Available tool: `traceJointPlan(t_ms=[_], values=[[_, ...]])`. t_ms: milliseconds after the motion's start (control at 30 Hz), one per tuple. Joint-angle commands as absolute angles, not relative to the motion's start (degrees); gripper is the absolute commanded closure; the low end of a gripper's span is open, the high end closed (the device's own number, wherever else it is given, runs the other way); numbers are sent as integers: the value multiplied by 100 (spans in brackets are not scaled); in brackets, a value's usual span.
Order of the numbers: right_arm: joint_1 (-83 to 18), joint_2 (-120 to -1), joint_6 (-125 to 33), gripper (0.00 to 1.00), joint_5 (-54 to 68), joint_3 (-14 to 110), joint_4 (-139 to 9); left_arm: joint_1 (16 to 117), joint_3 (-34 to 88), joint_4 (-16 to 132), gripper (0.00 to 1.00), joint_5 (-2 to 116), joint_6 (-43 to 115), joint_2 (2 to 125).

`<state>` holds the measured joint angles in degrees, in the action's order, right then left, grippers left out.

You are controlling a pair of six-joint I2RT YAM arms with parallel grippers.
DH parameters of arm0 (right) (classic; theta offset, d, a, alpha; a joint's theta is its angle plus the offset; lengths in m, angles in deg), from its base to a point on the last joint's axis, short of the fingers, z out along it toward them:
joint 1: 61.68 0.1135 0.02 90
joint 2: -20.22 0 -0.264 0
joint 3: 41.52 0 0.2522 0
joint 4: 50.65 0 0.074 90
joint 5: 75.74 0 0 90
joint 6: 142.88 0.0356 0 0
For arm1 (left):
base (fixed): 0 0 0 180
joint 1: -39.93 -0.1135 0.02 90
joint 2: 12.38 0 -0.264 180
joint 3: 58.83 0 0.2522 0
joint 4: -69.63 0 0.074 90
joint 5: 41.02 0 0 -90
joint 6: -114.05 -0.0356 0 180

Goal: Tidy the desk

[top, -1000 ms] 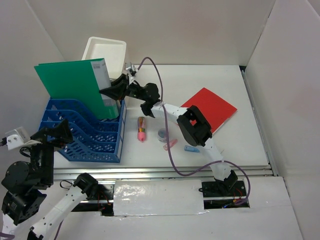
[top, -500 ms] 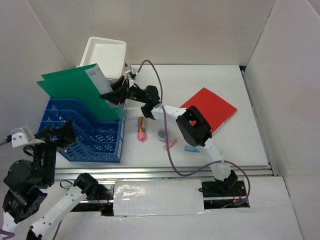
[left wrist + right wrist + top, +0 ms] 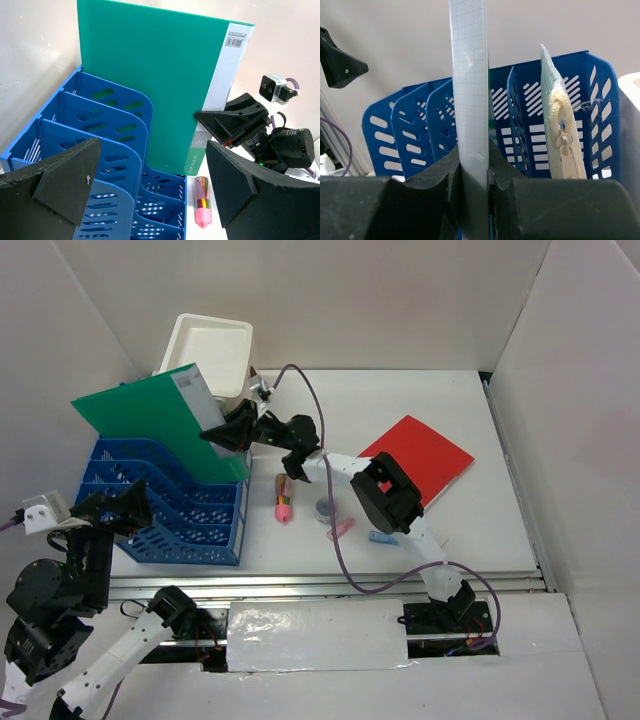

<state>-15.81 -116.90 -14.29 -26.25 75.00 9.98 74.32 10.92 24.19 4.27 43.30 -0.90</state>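
Observation:
A green clip folder (image 3: pixel 150 425) with a white spine (image 3: pixel 469 90) stands tilted in the back of the blue file rack (image 3: pixel 170 520) at the desk's (image 3: pixel 470 530) left. My right gripper (image 3: pixel 215 432) is shut on the folder's spine edge, its jaws pressed on both sides (image 3: pixel 474 160). In the left wrist view the green folder (image 3: pixel 155 85) rises out of the blue rack (image 3: pixel 100 150). My left gripper (image 3: pixel 115 512) hovers wide open by the rack's near left corner, holding nothing (image 3: pixel 152 170).
A cream zip pouch (image 3: pixel 560 125) sits in a rack slot. A pink-capped crayon pack (image 3: pixel 284 498), a small round purple thing (image 3: pixel 325 508), a pink clip (image 3: pixel 341 530) and a blue piece (image 3: pixel 382 537) lie mid-desk. A red folder (image 3: pixel 420 455) lies right. A white box (image 3: pixel 210 350) stands behind the rack.
The green folder keeps leaning left in the rack, still in the right gripper, which shifted slightly down. The left arm barely moved.

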Motion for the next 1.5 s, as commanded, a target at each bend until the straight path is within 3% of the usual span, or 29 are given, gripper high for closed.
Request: traceJointPlan(t_ms=[0, 500, 733, 1467], values=[[-1378, -11443, -1228, 100, -2389, 7569, 2699, 7482, 1162, 2669, 0, 354, 4146, -113], [-1255, -10766, -1684, 100, -1826, 6786, 3666, 7552, 1136, 2704, 1, 336, 4137, -25], [-1228, -11302, -1553, 100, -1729, 7699, 3666, 7552, 1110, 2695, 0, 336, 4128, -34], [-1228, -12242, -2010, 100, -2037, 8518, 3684, 7614, 942, 2880, 0, 688, 3952, 18]])
